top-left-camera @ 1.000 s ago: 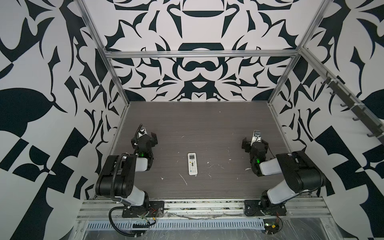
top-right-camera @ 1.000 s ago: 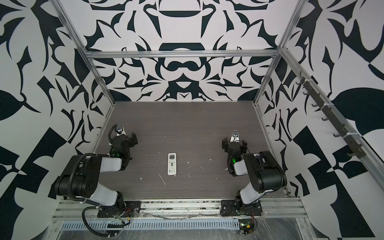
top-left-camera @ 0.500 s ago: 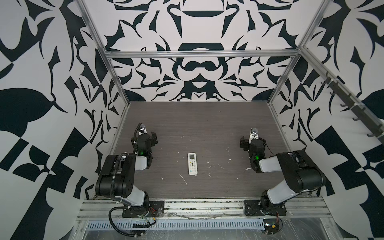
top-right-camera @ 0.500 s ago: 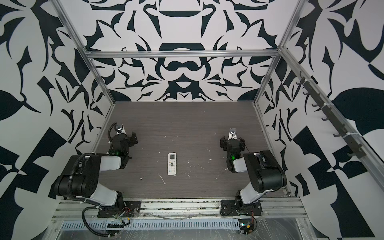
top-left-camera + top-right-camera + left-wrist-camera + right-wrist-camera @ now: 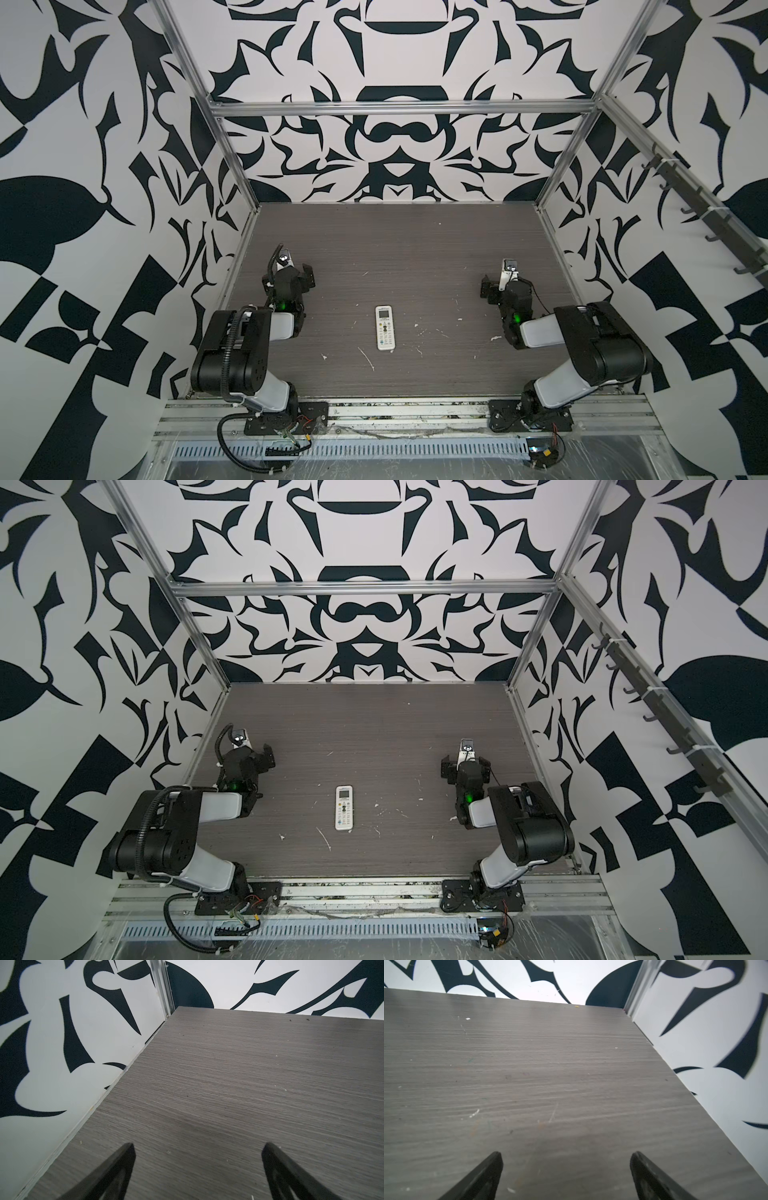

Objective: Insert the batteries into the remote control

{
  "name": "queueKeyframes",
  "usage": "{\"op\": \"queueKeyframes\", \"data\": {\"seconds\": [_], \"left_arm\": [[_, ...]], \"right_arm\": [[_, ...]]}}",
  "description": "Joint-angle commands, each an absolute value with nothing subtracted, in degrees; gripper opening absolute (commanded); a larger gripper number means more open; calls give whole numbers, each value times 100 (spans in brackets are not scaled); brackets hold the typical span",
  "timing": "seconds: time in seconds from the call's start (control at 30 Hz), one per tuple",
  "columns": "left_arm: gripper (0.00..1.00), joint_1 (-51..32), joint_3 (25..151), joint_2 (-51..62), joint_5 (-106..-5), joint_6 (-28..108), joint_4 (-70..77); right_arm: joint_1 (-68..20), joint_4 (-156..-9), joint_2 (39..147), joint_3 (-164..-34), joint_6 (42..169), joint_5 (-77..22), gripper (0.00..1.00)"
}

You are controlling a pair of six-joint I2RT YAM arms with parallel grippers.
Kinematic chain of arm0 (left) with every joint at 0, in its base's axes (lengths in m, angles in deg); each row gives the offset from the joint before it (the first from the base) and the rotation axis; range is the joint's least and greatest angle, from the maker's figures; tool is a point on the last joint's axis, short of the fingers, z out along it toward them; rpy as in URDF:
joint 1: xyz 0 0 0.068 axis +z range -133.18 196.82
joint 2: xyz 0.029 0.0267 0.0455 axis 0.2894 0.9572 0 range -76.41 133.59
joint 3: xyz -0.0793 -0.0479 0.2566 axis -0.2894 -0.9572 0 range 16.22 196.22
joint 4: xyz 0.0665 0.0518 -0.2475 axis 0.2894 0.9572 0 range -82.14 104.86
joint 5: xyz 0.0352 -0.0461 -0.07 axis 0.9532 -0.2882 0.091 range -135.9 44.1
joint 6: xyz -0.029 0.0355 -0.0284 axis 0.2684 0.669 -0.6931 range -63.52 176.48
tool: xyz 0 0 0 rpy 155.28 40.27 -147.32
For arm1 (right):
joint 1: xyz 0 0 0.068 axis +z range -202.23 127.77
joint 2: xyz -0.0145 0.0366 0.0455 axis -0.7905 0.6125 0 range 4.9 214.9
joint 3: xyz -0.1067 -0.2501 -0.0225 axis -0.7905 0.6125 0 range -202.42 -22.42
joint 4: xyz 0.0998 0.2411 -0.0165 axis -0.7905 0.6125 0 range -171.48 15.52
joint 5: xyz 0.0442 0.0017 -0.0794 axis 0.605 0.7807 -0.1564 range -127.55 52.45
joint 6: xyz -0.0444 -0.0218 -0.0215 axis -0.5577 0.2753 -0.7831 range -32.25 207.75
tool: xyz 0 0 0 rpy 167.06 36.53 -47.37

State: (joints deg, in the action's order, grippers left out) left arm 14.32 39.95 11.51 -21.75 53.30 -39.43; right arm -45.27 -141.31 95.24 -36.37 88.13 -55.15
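**A:** Where's the remote control (image 5: 385, 327)?

**B:** Flat on the table (image 5: 395, 241), buttons up, in both top views (image 5: 344, 807). It sits about midway between the two arms, nearer the front rail (image 5: 395, 411) than the back wall. The long axis runs front to back, with the screen end pointing at the back wall. Its back faces the tabletop, so that side is hidden.

**A:** Anything touching it?

**B:** No. White scraps (image 5: 368, 358) lie around it: one streak just off its near end on the left, and a few specks to its right. None of them look to be in contact with it.

**A:** Left gripper?

**B:** The left gripper (image 5: 198, 1145) has its jaws spread wide with nothing between them, only bare wood grain. It's close to the left wall (image 5: 62, 1043) and aimed at the far corner, well apart from the remote. The fingertips don't touch the surface.

**A:** Right gripper?

**B:** Mirror image. The right gripper (image 5: 565, 1152) has its jaws fully apart and holds nothing. It's close to the right wall (image 5: 716, 1053), also well apart from the remote. The wrist view is slightly blurred on the wall side.

**A:** Arm posture?

**B:** The left arm (image 5: 245, 345) and right arm (image 5: 590, 345) are both folded low, with their elbows near the front rail. A green light shows on each wrist.
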Motion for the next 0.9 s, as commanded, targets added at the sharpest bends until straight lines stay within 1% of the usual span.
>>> {"op": "queueKeyframes", "data": {"seconds": [0.0, 0.03, 0.07, 0.13, 0.17, 0.2, 0.3, 0.37, 0.43, 0.53, 0.63, 0.67, 0.7, 0.87], "left_arm": [[99, 1477, 4110, 1139, -2252, 5265, -3890], [99, 1479, 4108, 1141, -2252, 5262, -3888], [99, 1474, 4112, 1144, -2252, 5262, -3890], [99, 1476, 4110, 1146, -2252, 5261, -3882], [99, 1478, 4110, 1148, -2251, 5261, -3890], [99, 1480, 4111, 1142, -2259, 5267, -3881], [99, 1480, 4110, 1139, -2260, 5261, -3881], [99, 1480, 4114, 1139, -2260, 5261, -3881], [99, 1475, 4111, 1139, -2260, 5261, -3882], [99, 1480, 4108, 1155, -2263, 5263, -3881], [99, 1478, 4110, 1147, -2256, 5263, -3881], [99, 1477, 4110, 1140, -2260, 5265, -3881], [99, 1475, 4110, 1146, -2261, 5262, -3881], [99, 1478, 4110, 1147, -2262, 5261, -3881]], "right_arm": [[-4535, -13966, 9429, -3993, 9058, -5993, 100], [-4564, -13298, 9364, -4274, 9165, -5999, 100], [-4555, -13568, 9380, -4157, 9048, -5991, 100], [-4518, -14748, 9381, -3551, 8951, -5920, 100], [-4513, -15087, 9397, -3369, 9034, -6008, 100], [-4578, -15078, 9449, -3404, 9102, -6003, 100], [-4600, -14097, 9319, -3829, 8996, -5662, 100], [-4599, -13949, 9402, -3978, 8836, -5288, 100], [-4594, -13366, 9401, -4281, 8726, -5059, 100], [-4597, -13642, 9435, -4181, 8663, -4923, 100], [-4598, -13410, 9428, -4267, 8683, -4889, 100], [-4621, -13425, 9477, -4331, 8704, -4641, 100], [-4640, -13381, 9472, -4329, 8712, -4606, 100], [-4676, -13303, 9354, -4281, 8714, -4613, 100]]}}
